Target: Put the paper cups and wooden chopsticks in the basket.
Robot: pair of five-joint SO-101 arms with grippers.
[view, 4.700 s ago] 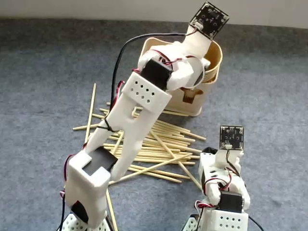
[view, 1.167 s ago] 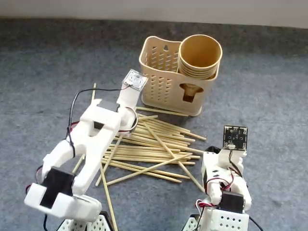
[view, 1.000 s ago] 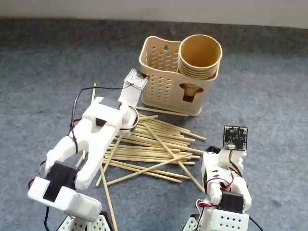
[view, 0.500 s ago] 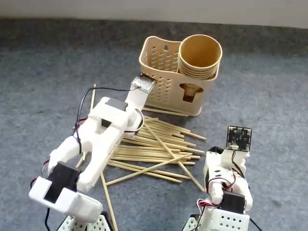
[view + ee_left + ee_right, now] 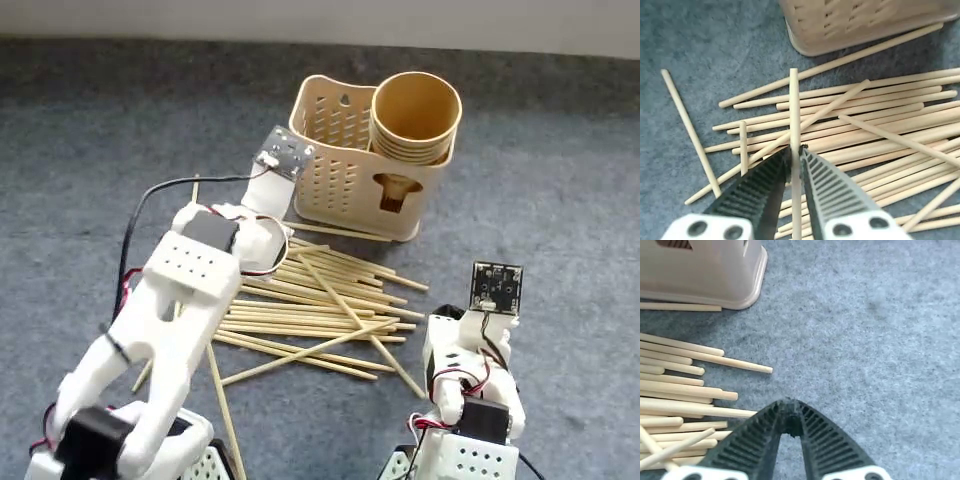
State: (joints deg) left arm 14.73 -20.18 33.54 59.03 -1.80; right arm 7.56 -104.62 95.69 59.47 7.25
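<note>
Left wrist view: chopstick seemingly inside gripper

high: fixed, above the robot's side, looks steeply down, far, takes whole scene | left wrist: near, faces along left gripper over chopsticks to basket foot | right wrist: low, perhaps nearest of all, faces along right gripper to carpet | shared by all: basket foot and chopsticks
</note>
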